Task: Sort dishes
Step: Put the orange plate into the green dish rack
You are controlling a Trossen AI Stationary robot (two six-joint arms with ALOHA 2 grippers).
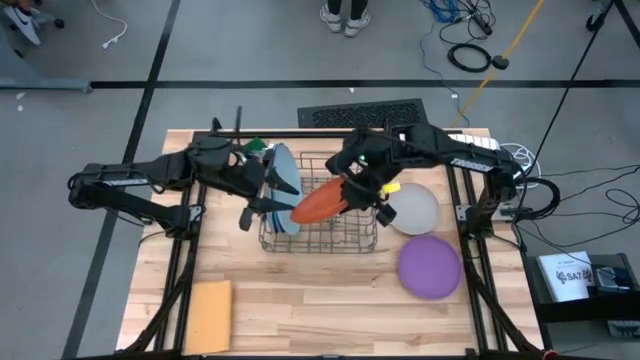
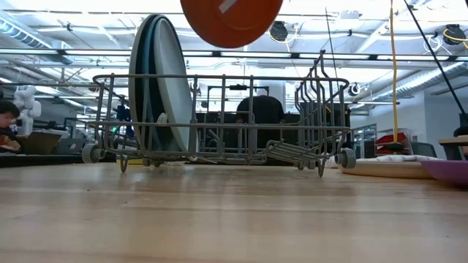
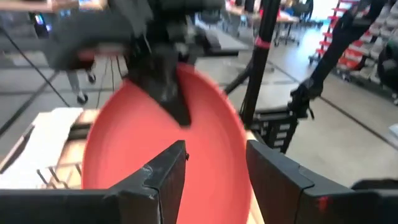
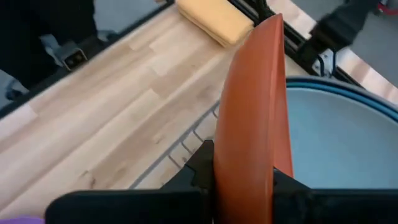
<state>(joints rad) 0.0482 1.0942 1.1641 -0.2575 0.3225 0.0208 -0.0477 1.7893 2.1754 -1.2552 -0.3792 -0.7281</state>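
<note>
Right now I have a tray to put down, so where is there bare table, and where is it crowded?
Bare: the front strip of the table between the tan sheet and the purple plate. Crowded: over the wire rack, where both hands meet; the right hand grips the orange plate, the left hand open alongside.

Large plates [image 2: 157, 84] stand upright at the wire rack's [image 2: 219, 142] left end; its middle slots lie free. The orange plate [image 2: 230, 18] hangs above them, blocking entry from overhead.
</note>
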